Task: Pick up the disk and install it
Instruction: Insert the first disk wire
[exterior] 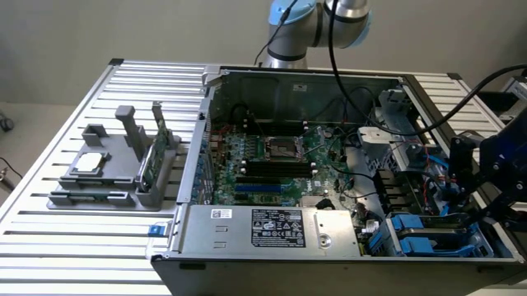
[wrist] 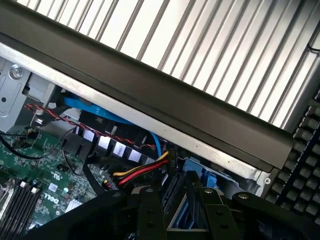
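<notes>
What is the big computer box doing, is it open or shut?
Open. The computer box has no cover on its upward-facing side, so the green board inside it shows plainly in the exterior view.

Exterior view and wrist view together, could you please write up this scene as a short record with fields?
surface: slatted metal table
main object: open computer case, motherboard exposed
arm: gripper low over the drive bay at the exterior view's right
task item: disk, apparently the blue-railed piece at the gripper; hold unclear
side stand: grey fixture with processor chip and green card
</notes>
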`<state>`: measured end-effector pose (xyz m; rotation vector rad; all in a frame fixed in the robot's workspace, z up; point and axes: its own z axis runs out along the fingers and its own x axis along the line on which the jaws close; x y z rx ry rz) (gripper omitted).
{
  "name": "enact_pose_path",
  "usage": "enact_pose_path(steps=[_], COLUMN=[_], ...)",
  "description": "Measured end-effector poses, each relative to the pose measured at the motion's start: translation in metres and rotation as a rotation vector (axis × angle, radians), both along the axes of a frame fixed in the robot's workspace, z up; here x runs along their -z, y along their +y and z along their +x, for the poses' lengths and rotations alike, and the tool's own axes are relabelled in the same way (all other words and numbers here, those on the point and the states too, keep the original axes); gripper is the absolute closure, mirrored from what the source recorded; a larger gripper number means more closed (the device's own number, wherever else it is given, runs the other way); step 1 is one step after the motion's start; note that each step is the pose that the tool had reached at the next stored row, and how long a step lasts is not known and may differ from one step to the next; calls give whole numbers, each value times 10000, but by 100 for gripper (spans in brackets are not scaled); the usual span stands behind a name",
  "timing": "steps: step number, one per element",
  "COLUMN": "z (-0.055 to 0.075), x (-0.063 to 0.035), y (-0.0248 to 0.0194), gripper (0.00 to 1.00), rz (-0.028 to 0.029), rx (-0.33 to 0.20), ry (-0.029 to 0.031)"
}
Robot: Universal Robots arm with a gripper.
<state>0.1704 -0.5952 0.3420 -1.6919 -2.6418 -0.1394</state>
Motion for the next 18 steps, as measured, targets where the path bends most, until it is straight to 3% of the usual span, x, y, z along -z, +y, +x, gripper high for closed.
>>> enact_pose_path(steps=[5, 12, 16, 18], z=[7, 28, 59, 59], x=[3, 4, 11, 12], y=[-1, 0, -3, -10], gripper=[66, 66, 66, 66], rz=[49, 258, 327, 348], rx=[84, 82, 83, 85], ry=[66, 123, 150, 197])
